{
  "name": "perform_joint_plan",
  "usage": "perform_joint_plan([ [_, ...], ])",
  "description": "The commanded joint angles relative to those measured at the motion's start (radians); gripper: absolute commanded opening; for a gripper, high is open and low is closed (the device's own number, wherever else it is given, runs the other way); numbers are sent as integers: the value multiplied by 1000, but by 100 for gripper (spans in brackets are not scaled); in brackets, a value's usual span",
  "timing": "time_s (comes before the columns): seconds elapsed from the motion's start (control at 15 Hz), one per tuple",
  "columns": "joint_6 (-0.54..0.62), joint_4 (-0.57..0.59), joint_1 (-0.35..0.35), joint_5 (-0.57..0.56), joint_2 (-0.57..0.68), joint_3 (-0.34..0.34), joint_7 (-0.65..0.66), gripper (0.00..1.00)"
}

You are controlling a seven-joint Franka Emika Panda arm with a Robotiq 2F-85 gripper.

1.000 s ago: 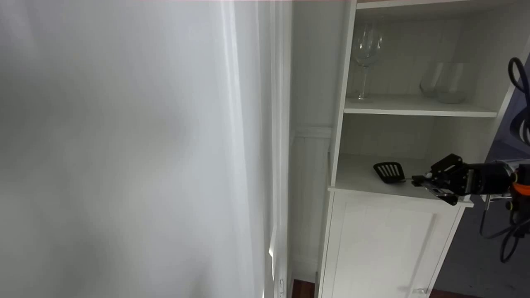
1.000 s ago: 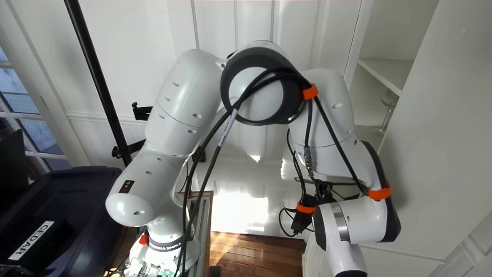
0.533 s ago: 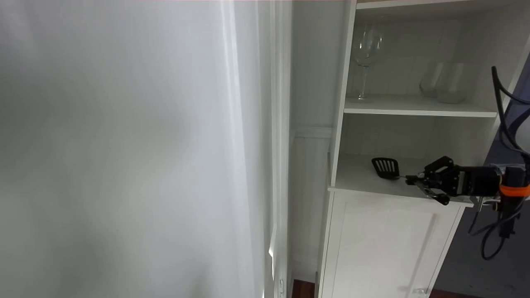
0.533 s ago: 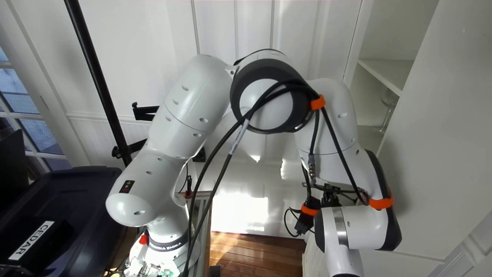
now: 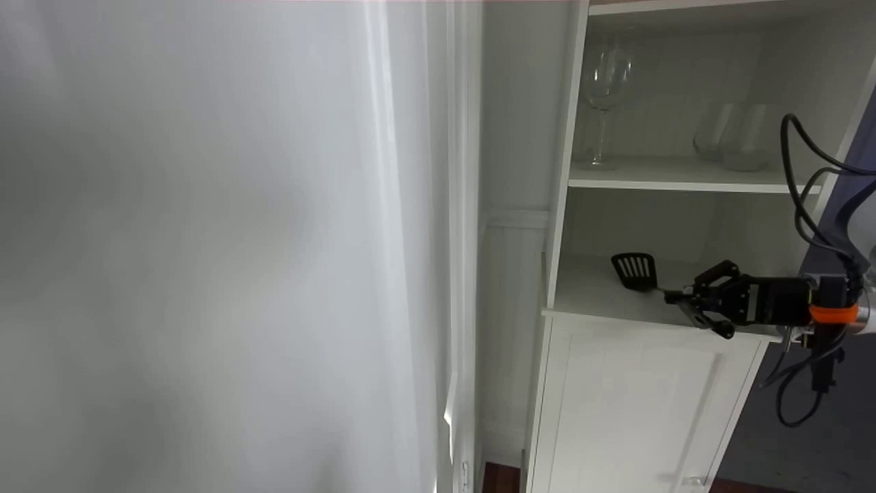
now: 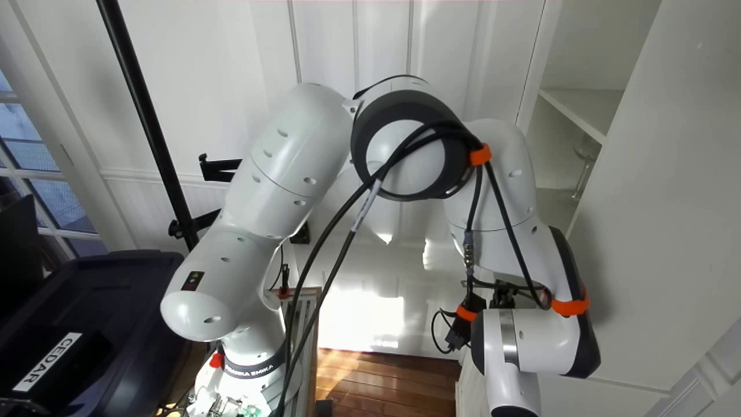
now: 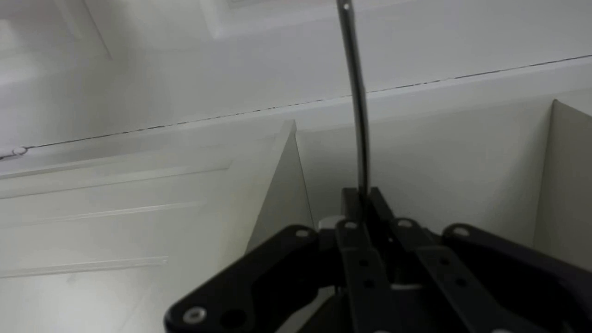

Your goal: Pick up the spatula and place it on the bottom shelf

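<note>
We see the spatula (image 5: 642, 283) w/ a small blk head (image 5: 635, 274), squarish & slotted, tipped so the slots face us in an exterior view. It shows over the floor of the bottom shelf (image 5: 582, 294); we can't tell if it touches. In the wrist view, the handle (image 7: 355, 69) looks thin, grey & shiny, w/ a slight bend & a tiny bright spot nr the frame's top. The jaws are clamped on that handle. Above, the upper shelf (image 5: 691, 185) bears an upright wine glass (image 5: 606, 79) & a couple of stemless glasses (image 5: 747, 140), well apart from it. Below the bottom shelf there's a white door (image 5: 629, 397). We see the arm (image 6: 289, 150) in both exterior views, w/ an orange strap (image 5: 833, 314) nr its end.
</note>
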Motion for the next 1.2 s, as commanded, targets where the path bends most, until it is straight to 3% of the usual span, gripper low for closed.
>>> perform_joint_plan([
  [0.0,39,6,25,63,5,-9,38,32],
  [0.67,168,-22,53,70,-29,-26,167,98],
  [1.13,225,-17,58,79,-29,-18,246,100],
])
